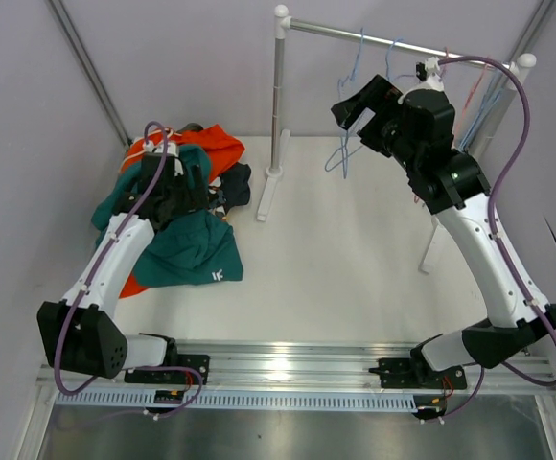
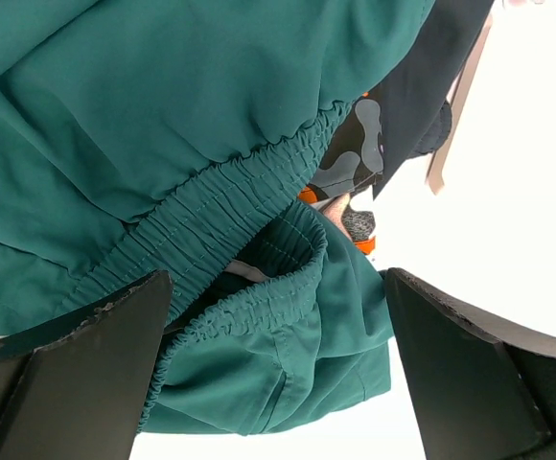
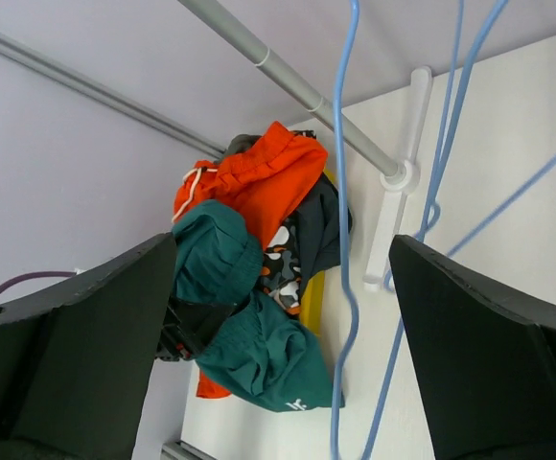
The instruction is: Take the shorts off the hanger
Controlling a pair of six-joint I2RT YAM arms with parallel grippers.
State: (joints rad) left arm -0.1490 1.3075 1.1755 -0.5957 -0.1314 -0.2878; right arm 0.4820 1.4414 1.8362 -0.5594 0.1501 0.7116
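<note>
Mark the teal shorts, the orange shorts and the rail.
teal shorts (image 1: 194, 251), top external view, middle of the fabric.
orange shorts (image 3: 259, 182), right wrist view, middle of the fabric.
rail (image 3: 292, 91), right wrist view, mid-span of the bar.

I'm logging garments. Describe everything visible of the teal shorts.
The teal shorts are soft, thin fabric with a gathered elastic waistband and a small white logo. They lie crumpled on the table, against the camouflage pair, with the orange shorts behind. The open left gripper straddles the waistband.
</note>
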